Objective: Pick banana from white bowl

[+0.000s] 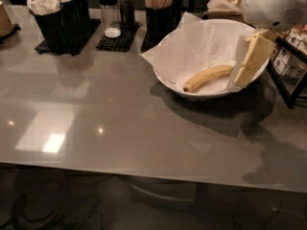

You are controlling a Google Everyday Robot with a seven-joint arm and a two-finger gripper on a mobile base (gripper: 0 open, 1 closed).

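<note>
The banana (207, 77) lies in the white bowl (169, 83), which is lined with crinkled white paper and stands right of centre on the grey table. The banana is curved and yellow, and its darker tip points to the lower left. My gripper (238, 83) hangs from the white arm housing (273, 4) at the top right. It reaches down over the bowl's right rim, just beside the banana's right end. I cannot see whether it touches the banana.
Along the back stand a black holder with white utensils (53, 16), salt and pepper shakers (112, 8) and a holder of wooden stirrers (160, 11). A black rack with packets (292, 61) stands right of the bowl. The table's front edge (144, 174) is near me.
</note>
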